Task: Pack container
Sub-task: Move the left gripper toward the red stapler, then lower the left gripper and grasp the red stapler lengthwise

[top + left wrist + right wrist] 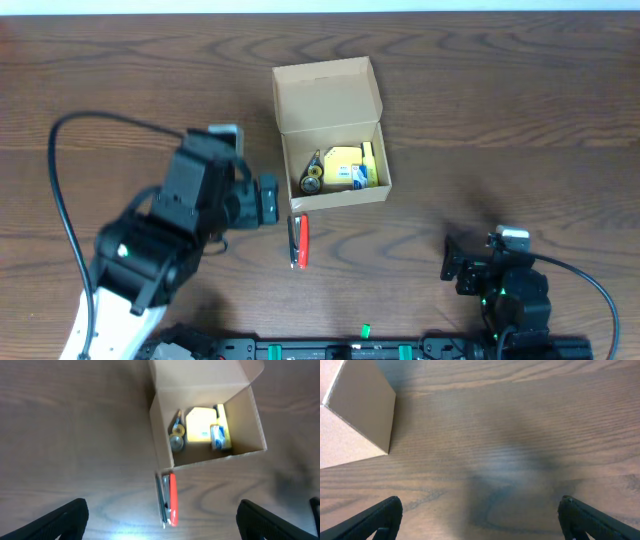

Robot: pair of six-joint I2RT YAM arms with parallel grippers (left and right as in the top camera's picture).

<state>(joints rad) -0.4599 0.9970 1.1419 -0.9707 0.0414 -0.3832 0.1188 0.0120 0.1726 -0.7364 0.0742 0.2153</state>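
Note:
The tan cardboard container (335,95) stands open at the table's middle, its flap lid folded back. Inside lie a pale yellow sticky-note pad (343,160), a tape roll (311,181) and a small blue-and-yellow item (362,176). It also shows in the left wrist view (161,435) and, as a corner, in the right wrist view (355,415). A red pen and a dark pen (299,240) lie side by side on the table just in front of the box, also seen in the left wrist view (169,497). My left gripper (162,527) is open and empty above the pens. My right gripper (480,520) is open and empty over bare table at the front right.
The wood-grain table (500,100) stretches around the box. The left arm (170,240) reaches in from the front left, with a black cable looping over the table. The right arm (500,285) sits at the front right. A rail runs along the front edge.

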